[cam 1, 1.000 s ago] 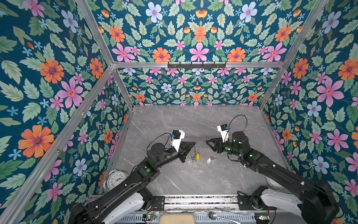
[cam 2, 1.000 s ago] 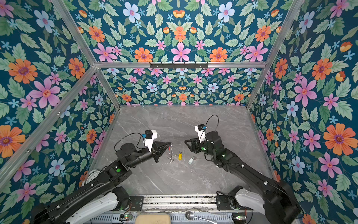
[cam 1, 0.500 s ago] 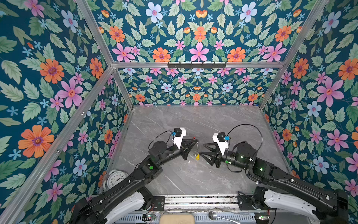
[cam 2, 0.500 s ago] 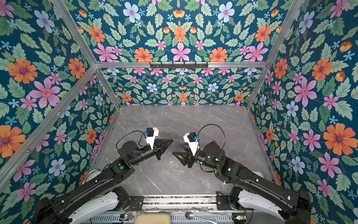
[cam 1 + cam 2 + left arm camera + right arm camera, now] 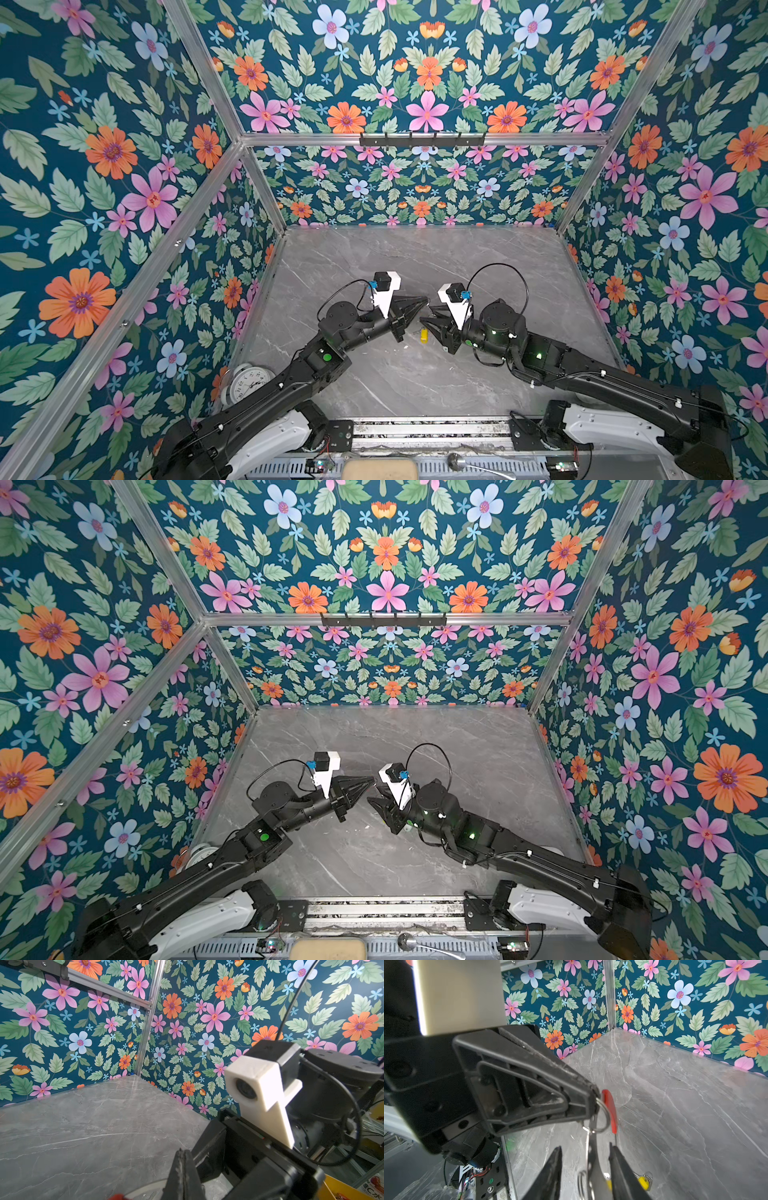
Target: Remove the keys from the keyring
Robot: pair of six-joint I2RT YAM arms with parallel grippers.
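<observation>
Right claw (image 5: 429, 321) swung in from 3 o'clock since earlier frame, now just beside left claw (image 5: 423, 300), at its 5 o'clock. Left claw clamped tight on keyring (image 5: 591, 1159) by small ring at red section (image 5: 609, 1105), band hanging clear of desk (image 5: 415, 257); likely anchor so other arm can pull. Right claw narrow gap, fingers straddling grey band, not gripping. Yellow-tagged key (image 5: 423, 335) at 6 o'clock of left claw; attached or loose, cannot tell.
</observation>
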